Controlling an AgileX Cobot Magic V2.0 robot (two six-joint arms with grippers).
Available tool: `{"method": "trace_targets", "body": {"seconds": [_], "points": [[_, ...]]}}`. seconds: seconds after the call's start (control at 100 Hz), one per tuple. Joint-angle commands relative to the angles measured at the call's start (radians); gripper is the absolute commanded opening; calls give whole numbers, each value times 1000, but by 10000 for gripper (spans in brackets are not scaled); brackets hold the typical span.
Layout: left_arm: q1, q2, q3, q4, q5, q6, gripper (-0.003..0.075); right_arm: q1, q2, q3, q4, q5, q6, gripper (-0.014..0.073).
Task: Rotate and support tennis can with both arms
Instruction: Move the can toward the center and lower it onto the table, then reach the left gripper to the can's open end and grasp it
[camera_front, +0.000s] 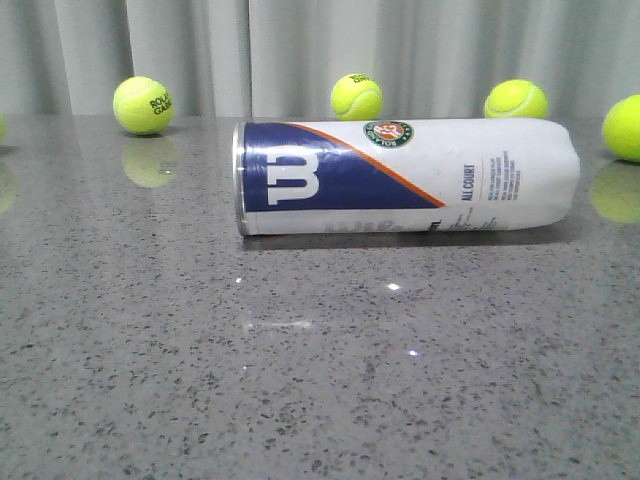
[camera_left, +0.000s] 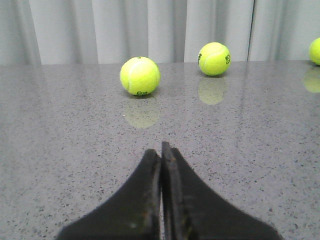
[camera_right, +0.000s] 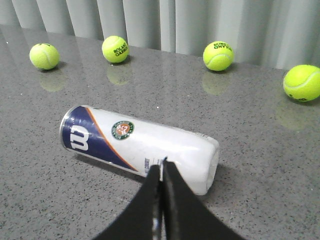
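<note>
Front view: the can (camera_front: 405, 177) lies on its side mid-tabletop, nearer the far edge. Both end effectors, left (camera_left: 161, 150) and right (camera_right: 161, 167), are pressed together; spread them before bracing opposite ends.

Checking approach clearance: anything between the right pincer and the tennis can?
Nothing shows there. In the right wrist view the shut right pincer overlaps the tennis can, lying on its side; no object intervenes. Whether they touch is unclear. The tennis balls sit farther back.

We hold our left gripper (camera_left: 161, 150) with its jaws pressed together, gripping nothing. Our right gripper (camera_right: 161, 167) is likewise closed and empty, fingers meeting.
</note>
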Motion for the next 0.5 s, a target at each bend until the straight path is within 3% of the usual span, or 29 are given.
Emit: {"method": "trace_targets", "body": {"seconds": [0.0,0.11,0.49], "points": [[3,-23,-60,-8,-85,-11,-19,-5,-69,10,-5,-82,0,-61],[3,1,-143,-9,-10,-11,-19,-5,-137,31,-5,-47,0,-61],[3,358,-495,-14,542,-11,-19,-5,-159,32,-5,-34,0,-61]]}}
